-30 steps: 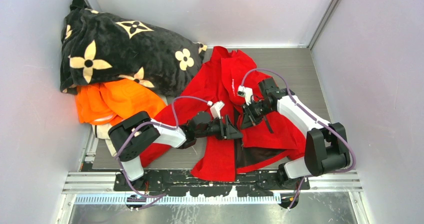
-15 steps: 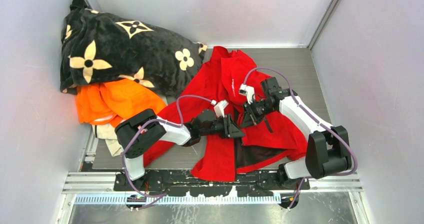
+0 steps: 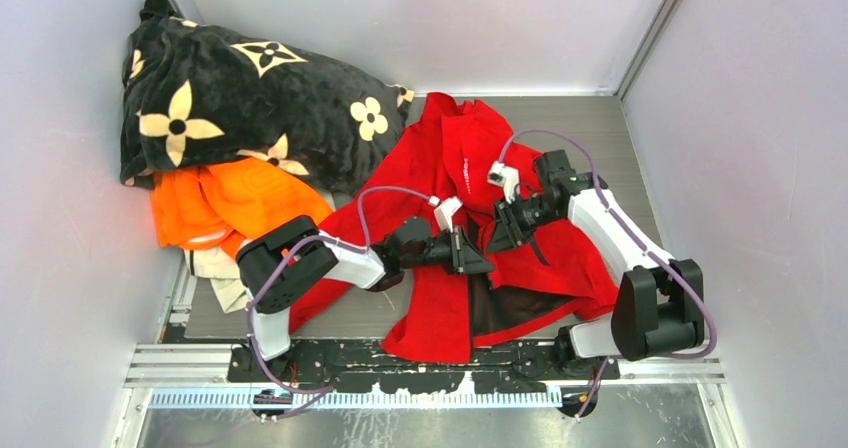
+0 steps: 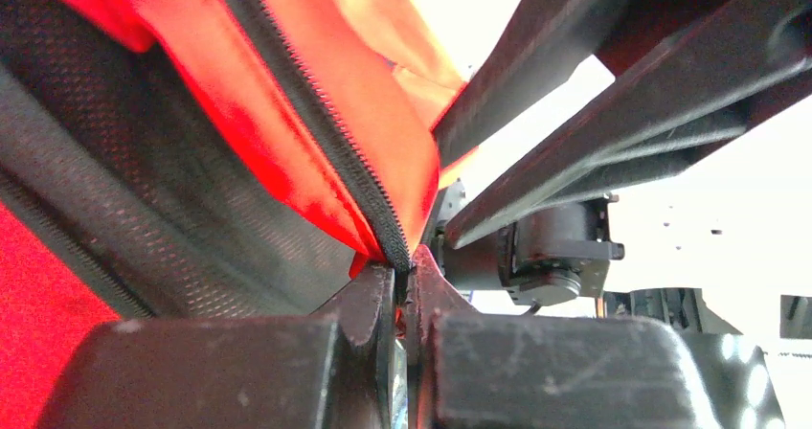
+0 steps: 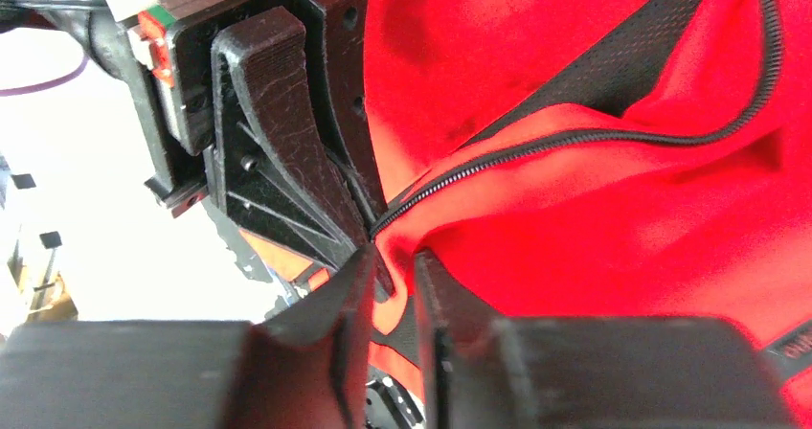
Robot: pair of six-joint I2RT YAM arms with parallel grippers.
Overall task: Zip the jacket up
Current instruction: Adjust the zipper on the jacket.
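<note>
The red jacket (image 3: 440, 158) lies unzipped on the table, its dark lining (image 3: 510, 308) showing near the hem. Over the front opening the two grippers meet tip to tip. My left gripper (image 3: 478, 261) (image 4: 407, 281) is shut on the jacket's zipper edge (image 4: 326, 132), and the black teeth run straight into its closed tips. My right gripper (image 3: 497, 238) (image 5: 393, 266) faces it with its jaws a little apart. A fold of red fabric by the same zipper edge lies in that gap. The zipper slider is hidden.
A black flower-patterned blanket (image 3: 240, 98) is heaped at the back left, with an orange garment (image 3: 230, 203) and a pale cloth (image 3: 205, 263) below it. Grey walls close in both sides and the back. A metal rail (image 3: 420, 353) runs along the near edge.
My left gripper has closed onto the zipper edge. My right gripper's jaws have parted from shut. Both arms have shifted slightly to the right.
</note>
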